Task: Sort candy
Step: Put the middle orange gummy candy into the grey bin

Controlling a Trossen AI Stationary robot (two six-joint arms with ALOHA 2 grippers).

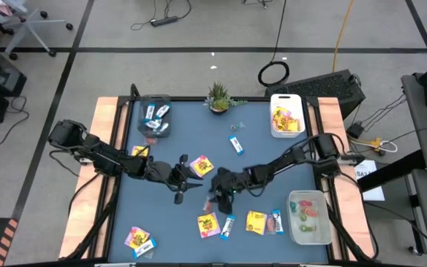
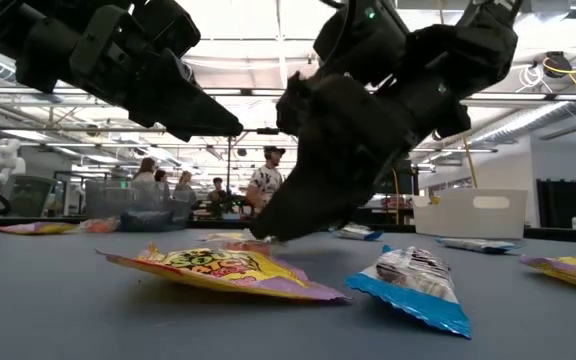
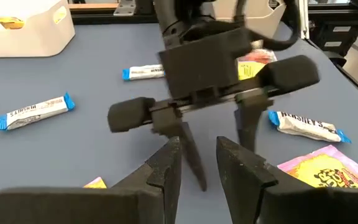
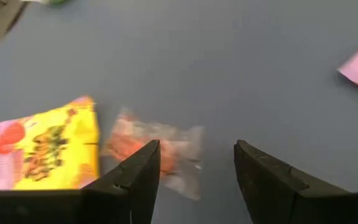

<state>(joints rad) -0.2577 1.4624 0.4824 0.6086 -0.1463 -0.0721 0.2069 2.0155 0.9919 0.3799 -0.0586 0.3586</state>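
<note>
Yellow packet (image 2: 230, 270) and blue bar (image 2: 415, 285) lie nearest on the table (image 1: 273, 159). Behind them a red sweet (image 4: 157, 149) lies just ahead of the right gripper (image 4: 194, 165), whose fingers are spread over it, not touching. Left gripper (image 3: 197, 165), empty and partly open, hovers just beside at mid-table.

Overhead, table-level, two wrist cameras.

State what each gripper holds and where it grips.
Nothing is held: right gripper hangs open above a red candy; left gripper is empty, fingers apart.
</note>
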